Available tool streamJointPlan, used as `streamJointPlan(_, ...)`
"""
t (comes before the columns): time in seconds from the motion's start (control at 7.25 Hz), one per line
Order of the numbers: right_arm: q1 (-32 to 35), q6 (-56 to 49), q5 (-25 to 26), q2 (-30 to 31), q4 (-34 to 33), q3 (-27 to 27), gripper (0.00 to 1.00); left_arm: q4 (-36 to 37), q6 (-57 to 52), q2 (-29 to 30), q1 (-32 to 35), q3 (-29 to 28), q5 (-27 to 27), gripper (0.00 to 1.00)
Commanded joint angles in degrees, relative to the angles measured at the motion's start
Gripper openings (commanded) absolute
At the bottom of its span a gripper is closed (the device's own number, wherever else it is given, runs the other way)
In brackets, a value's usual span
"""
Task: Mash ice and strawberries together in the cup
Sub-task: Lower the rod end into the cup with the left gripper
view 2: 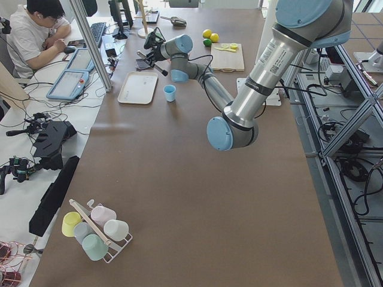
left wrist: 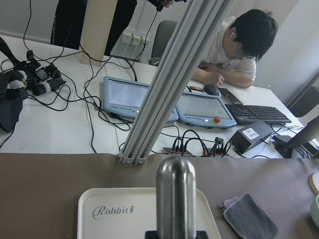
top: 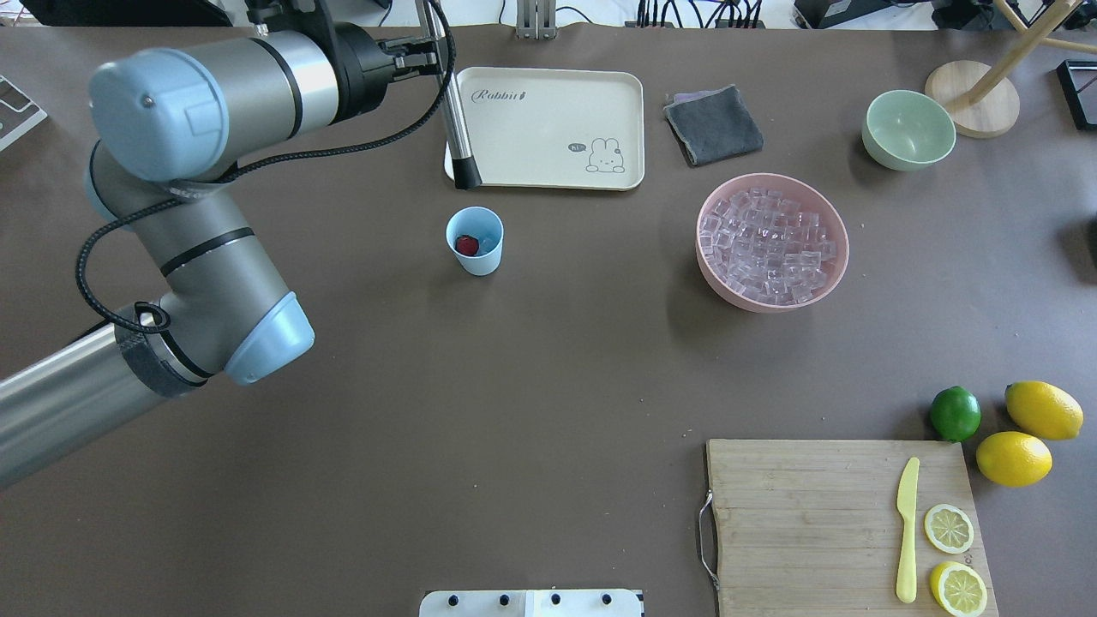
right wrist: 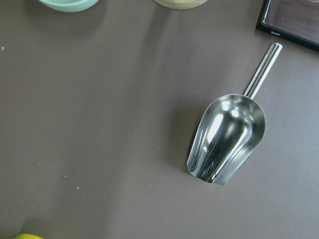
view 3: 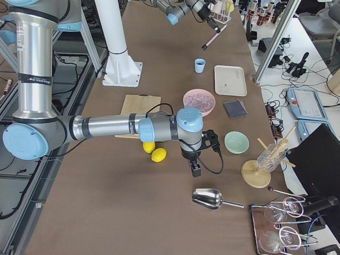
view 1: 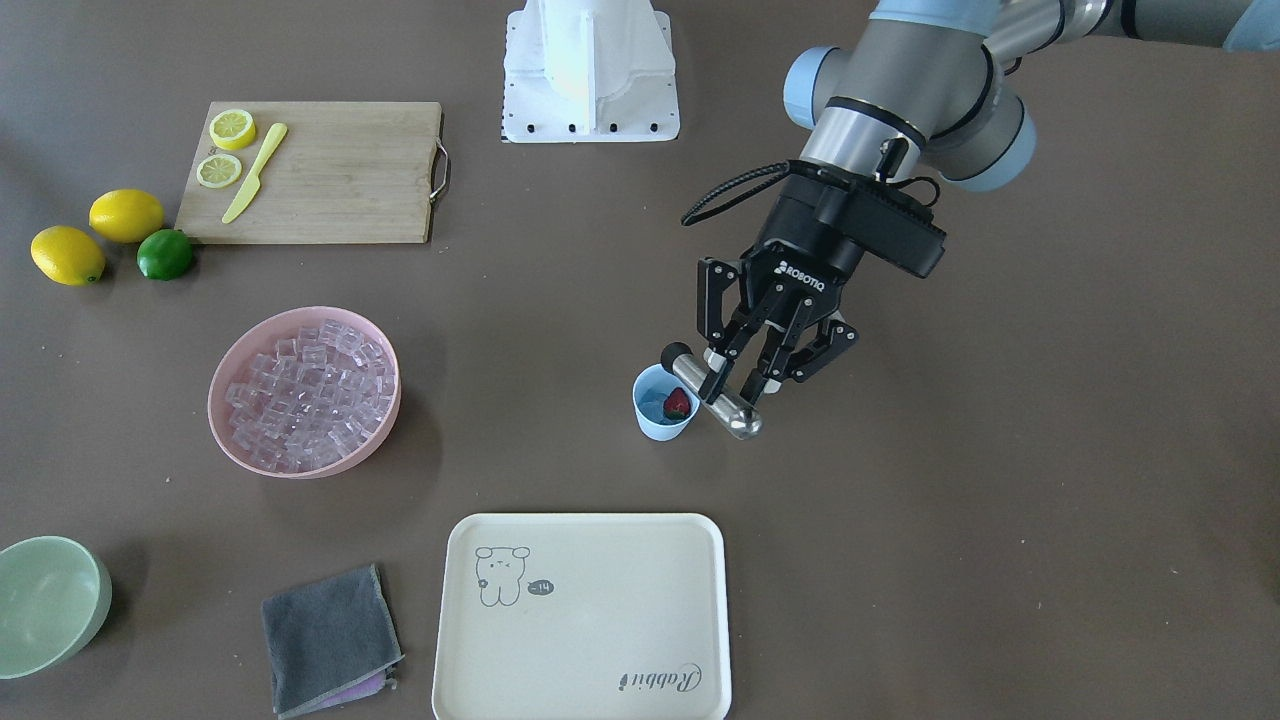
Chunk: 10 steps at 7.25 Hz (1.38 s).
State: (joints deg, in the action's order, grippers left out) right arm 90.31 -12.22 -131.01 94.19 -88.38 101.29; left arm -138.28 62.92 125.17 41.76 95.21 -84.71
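Note:
The light-blue cup (view 1: 665, 403) (top: 475, 241) stands upright on the table. A red strawberry (view 1: 678, 403) (top: 466, 245) and some clear ice (top: 488, 246) lie in it. My left gripper (view 1: 735, 388) is shut on a steel muddler (view 1: 720, 395) (top: 454, 111) (left wrist: 176, 199). It holds the muddler tilted in the air, black tip down, just beside and above the cup. More ice cubes (view 1: 305, 390) fill the pink bowl (view 1: 225, 425). My right gripper (view 3: 195, 169) shows only in the exterior right view, over the table by the lemons; I cannot tell how far it is open.
A cream tray (view 1: 600, 680) lies just beyond the cup. A grey cloth (view 1: 325, 635) and a pale green bowl (view 1: 50, 600) lie to one side. A cutting board (view 1: 340, 190) holds lemon slices and a yellow knife. A steel scoop (right wrist: 227, 142) lies below my right wrist.

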Motion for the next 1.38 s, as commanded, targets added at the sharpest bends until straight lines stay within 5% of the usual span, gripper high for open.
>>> streamJointPlan(0.0,0.0,0.3,-0.1,-0.1,0.0,0.0,0.99,-2.2,-0.3,-2.7,-2.9,-0.3,5.1,0.0)
streamJointPlan(0.41,0.0,0.4,-0.2,0.4,0.0,0.3,0.99,-2.5,-0.5,-2.7,-8.2,0.0,17.2,0.0)
streamJointPlan(1.24,0.0,0.4,-0.3,1.1,0.1,0.6,0.99,-2.9,-4.7,-2.8,-12.7,-2.0,26.3,0.0)
